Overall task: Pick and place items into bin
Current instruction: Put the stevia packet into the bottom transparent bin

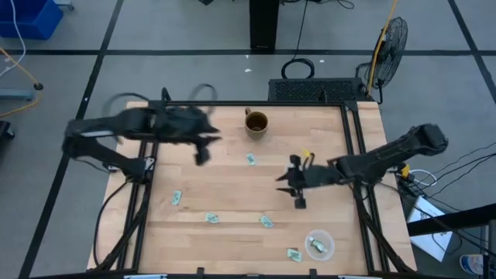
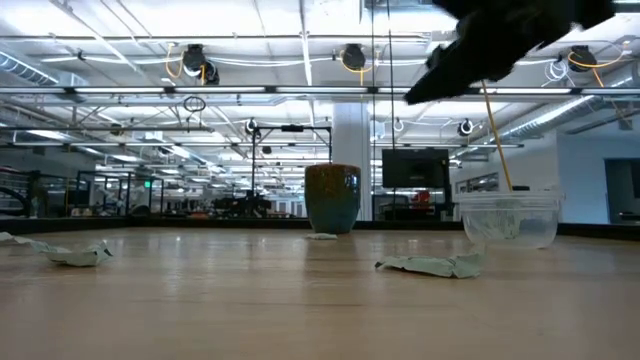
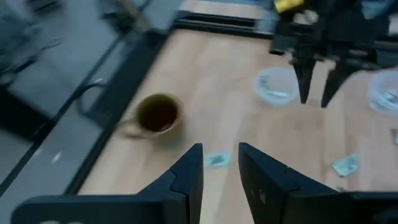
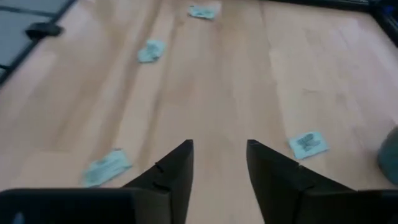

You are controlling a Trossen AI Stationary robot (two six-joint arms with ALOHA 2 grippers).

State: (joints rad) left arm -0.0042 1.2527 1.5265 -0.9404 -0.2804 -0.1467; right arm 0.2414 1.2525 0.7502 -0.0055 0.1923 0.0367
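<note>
Several tiny pale green wrapped pieces lie flat on the wooden table: one (image 1: 251, 159) near the brown mug, others (image 1: 177, 198), (image 1: 211, 218), (image 1: 266, 221), and one (image 1: 294, 253) beside the clear bowl (image 1: 318, 244), which has another piece inside. My left gripper (image 1: 205, 147) hovers open over the table's far left part; in its wrist view the fingers (image 3: 221, 158) frame the piece (image 3: 216, 160) near the mug from well above. My right gripper (image 1: 288, 188) hangs open above the table's middle right, with a piece (image 4: 308, 143) just off its fingers (image 4: 217, 152).
The brown mug (image 1: 256, 122) stands at the table's far edge, middle. The clear bowl (image 2: 508, 218) sits near the right near corner. A black frame rail (image 1: 358, 132) runs along the table's sides. Bare wood lies between the scattered pieces.
</note>
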